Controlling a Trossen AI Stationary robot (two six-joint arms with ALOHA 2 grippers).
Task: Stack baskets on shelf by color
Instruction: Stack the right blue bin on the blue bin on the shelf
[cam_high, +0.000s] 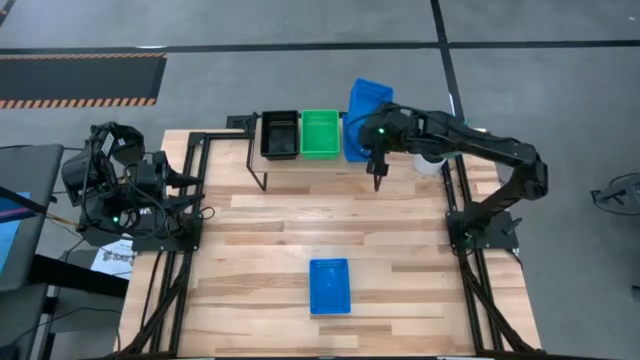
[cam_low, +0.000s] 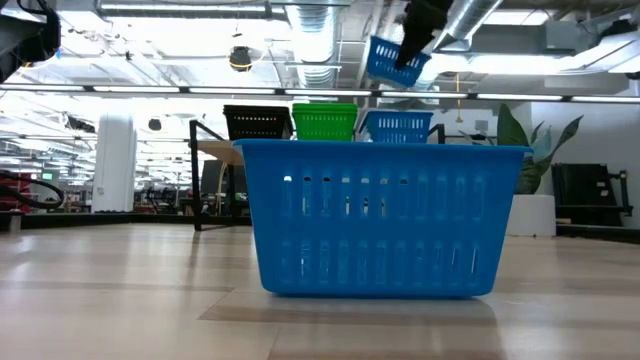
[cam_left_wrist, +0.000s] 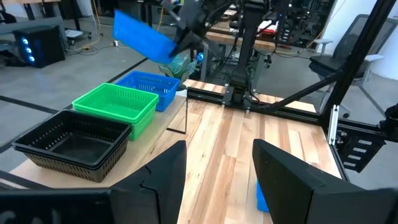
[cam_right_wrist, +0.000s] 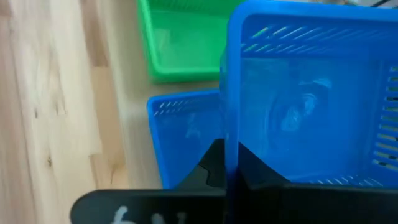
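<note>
Right gripper (cam_high: 372, 128) is up at the back of the table, just right of centre, above the right end of the shelf (cam_high: 262, 176), fingers pinched on the wall of a blue basket (cam_high: 368, 100) and carrying it tilted in the air. Low view confirms the carried basket hangs clear above the row.

On the shelf, left to right: black basket stack (cam_high: 279, 134), green basket stack (cam_high: 320, 133), then a blue basket on the shelf (cam_right_wrist: 186, 134) directly under the carried one. How many are nested in each stack cannot be told.

One more blue basket on the table (cam_high: 329, 285) sits near centre, well apart from the shelf.

Left gripper (cam_left_wrist: 217, 180) waits at the left side, fingers spread, holding nothing.

Step in hand, by my reading: placing blue onto the blue stack. Next move calls for levelling the carried basket, squaring it over the one below, lowering until it nests, then releasing. The table basket remains to fetch.
</note>
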